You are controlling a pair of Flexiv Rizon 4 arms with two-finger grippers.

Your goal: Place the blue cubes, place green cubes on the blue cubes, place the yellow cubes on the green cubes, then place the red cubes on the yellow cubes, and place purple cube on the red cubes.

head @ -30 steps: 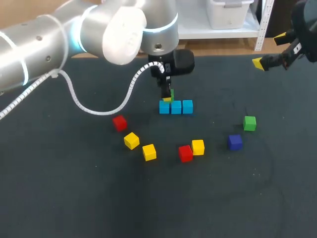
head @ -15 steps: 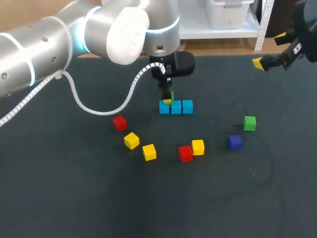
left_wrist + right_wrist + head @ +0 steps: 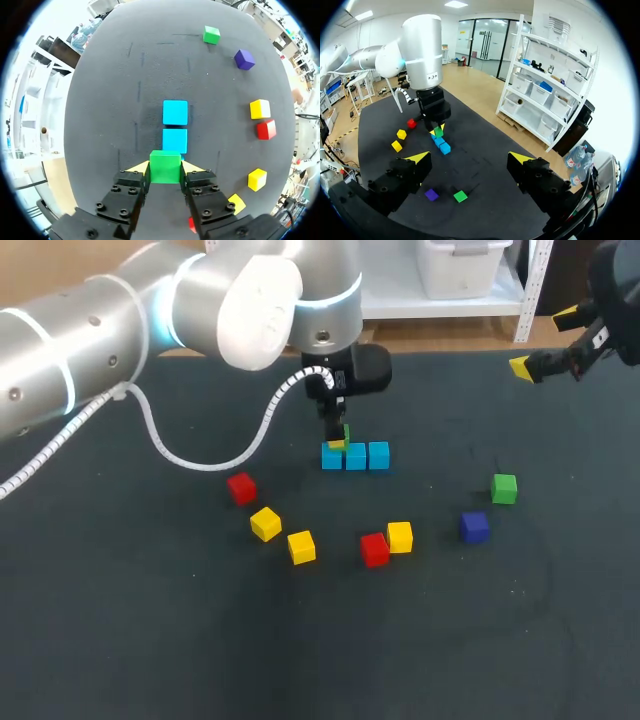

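The dark worktop (image 3: 150,640) carries everything, and its matte surface looks likely to keep small blocks from sliding. My left arm (image 3: 100,330) comes in across the far side and hangs over the middle. The right gripper (image 3: 470,159) is up at the far right corner with its fingers spread wide and nothing between them.

The left gripper (image 3: 338,435) has its fingers closed on the held green cube (image 3: 165,161), a yellow tip flat against each of two opposite faces. The cube sits level, directly over the left end of the row of blue cubes (image 3: 355,455). The three blue cubes stand side to side with small gaps between them. Whether the green one already rests on the blue one beneath it, I cannot tell.

These blocks look rigid, light and smooth-sided, so a modest squeeze on parallel faces should hold one. A grip at mid-height would likely keep it from pivoting. Being light, a stacked cube could shift if a finger drags on release, and the blue neighbours leave little room beside them.

Loose on the worktop are a second green cube (image 3: 504,488) and the purple cube (image 3: 474,526) to the right. Nearer are three yellow cubes (image 3: 301,546) and two red cubes (image 3: 240,487). One red touches one yellow, so a grasp there would need its free faces.
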